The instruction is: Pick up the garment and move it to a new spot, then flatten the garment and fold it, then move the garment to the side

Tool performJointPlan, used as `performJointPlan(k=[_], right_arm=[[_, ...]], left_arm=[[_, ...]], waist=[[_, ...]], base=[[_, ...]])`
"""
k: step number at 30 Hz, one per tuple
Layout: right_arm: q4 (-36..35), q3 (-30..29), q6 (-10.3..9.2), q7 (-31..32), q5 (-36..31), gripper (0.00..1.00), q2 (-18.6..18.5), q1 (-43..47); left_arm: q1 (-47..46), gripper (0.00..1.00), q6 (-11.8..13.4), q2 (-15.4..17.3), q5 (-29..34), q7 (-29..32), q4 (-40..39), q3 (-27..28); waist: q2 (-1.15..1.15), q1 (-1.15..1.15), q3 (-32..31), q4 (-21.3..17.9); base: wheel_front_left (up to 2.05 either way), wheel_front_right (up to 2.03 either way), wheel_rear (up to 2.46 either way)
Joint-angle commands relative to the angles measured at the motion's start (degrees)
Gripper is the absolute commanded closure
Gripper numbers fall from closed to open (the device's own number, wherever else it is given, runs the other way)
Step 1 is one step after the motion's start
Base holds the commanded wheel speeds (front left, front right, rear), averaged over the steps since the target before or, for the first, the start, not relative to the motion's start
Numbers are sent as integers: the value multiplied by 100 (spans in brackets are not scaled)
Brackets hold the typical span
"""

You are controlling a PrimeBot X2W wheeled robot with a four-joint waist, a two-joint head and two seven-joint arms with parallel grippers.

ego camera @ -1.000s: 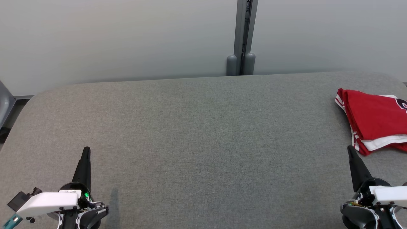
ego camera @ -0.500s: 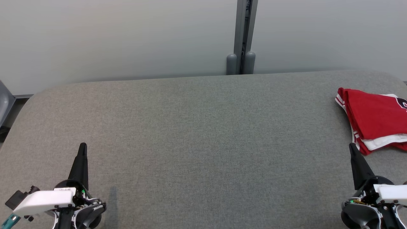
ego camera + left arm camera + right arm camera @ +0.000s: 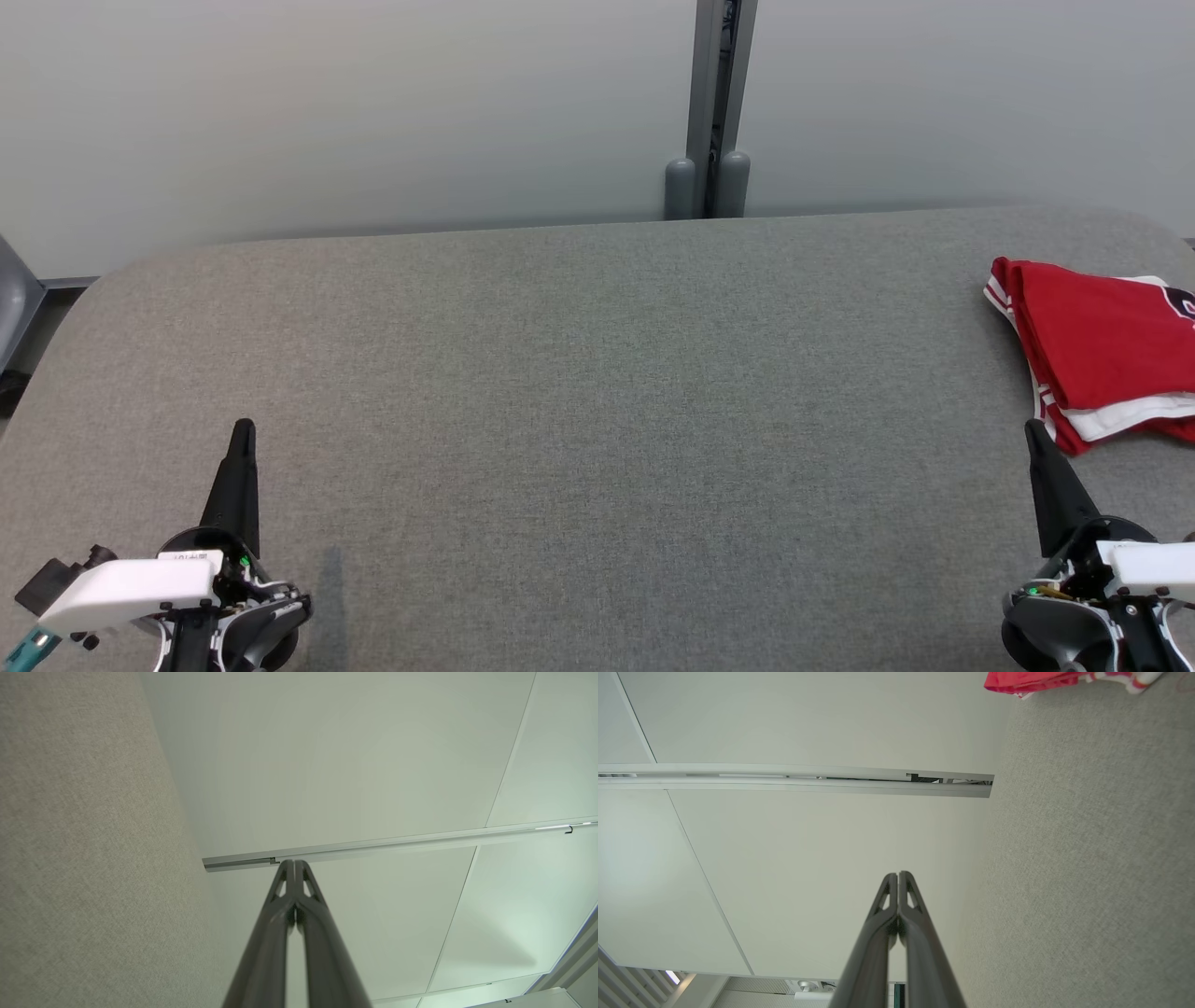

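Red-and-white folded cloth garment [image 3: 1102,345] is lying at the right edge of the head view on the grey fabric-covered rounded table [image 3: 597,420]. The left dark two-fingered gripper [image 3: 243,427] is resting at the lower left with fingers pressed together, holding nothing. The right dark two-fingered gripper [image 3: 1032,429] at the lower right is pointing up close beside the garment's lower corner, likewise closed and empty.

Head camera looks down and forward across the grey padded table [image 3: 597,392] to the pale wall [image 3: 373,112]. Both wrist cameras sit low, rolled sideways, sighting along the table at that wall; the right one shares the red garment [image 3: 1102,345] with the head view.
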Motion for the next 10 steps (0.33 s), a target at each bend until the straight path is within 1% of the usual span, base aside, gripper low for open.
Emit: performJointPlan(k=[1, 10], right_arm=[[-17, -7, 2, 20, 13, 100, -50, -45], [-18, -7, 2, 20, 13, 100, -50, -45]], left_arm=[[-79, 100, -22, 17, -11, 22, -18, 18], [-79, 100, -22, 17, -12, 21, -17, 16]], waist=[[0, 0, 0, 0], [0, 0, 0, 0]], base=[[0, 0, 0], [0, 0, 0]])
